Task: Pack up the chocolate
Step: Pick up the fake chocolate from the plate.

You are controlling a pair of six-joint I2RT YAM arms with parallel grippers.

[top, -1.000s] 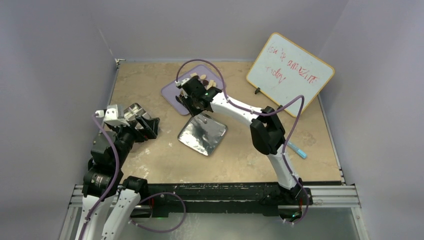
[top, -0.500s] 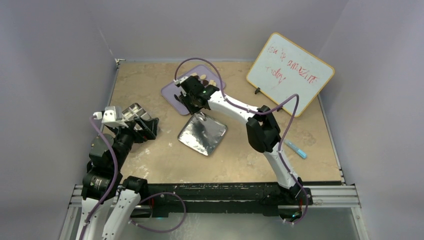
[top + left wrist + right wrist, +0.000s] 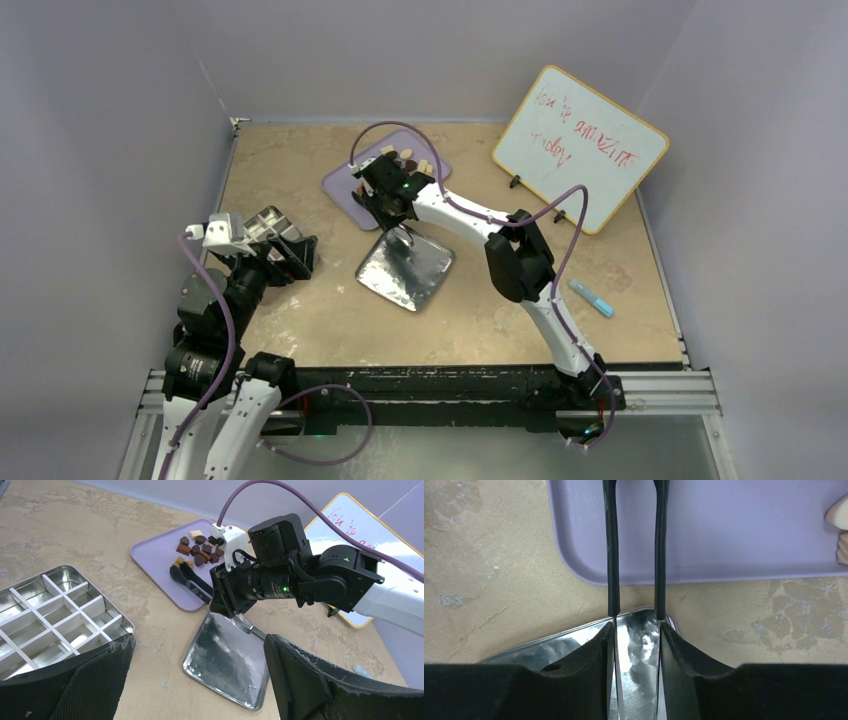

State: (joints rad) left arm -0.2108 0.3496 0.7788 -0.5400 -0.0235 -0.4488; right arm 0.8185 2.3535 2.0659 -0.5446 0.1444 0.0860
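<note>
The chocolate [image 3: 200, 550], small dark, caramel and cream lumps, lies heaped at the far end of the lilac tray [image 3: 155, 560]. My right gripper [image 3: 636, 630] is shut on a pair of black-tipped metal tongs [image 3: 611, 555]. The tongs reach out over the tray's near edge. In the left wrist view the tongs' tips [image 3: 176, 571] rest close beside the nearest lumps. Two cream pieces [image 3: 839, 515] show at the right edge of the right wrist view. My left gripper [image 3: 197, 680] stands wide open and empty, high over the table beside the divided metal tin [image 3: 60, 610].
A shiny silver lid [image 3: 405, 270] lies flat just under and in front of the right gripper. A whiteboard [image 3: 580, 145] leans at the back right. A blue marker [image 3: 592, 298] lies to the right of the right arm. Walls close in three sides.
The right arm has shifted slightly left and towards the tray, carrying the tongs with it. The left arm has stayed put.
</note>
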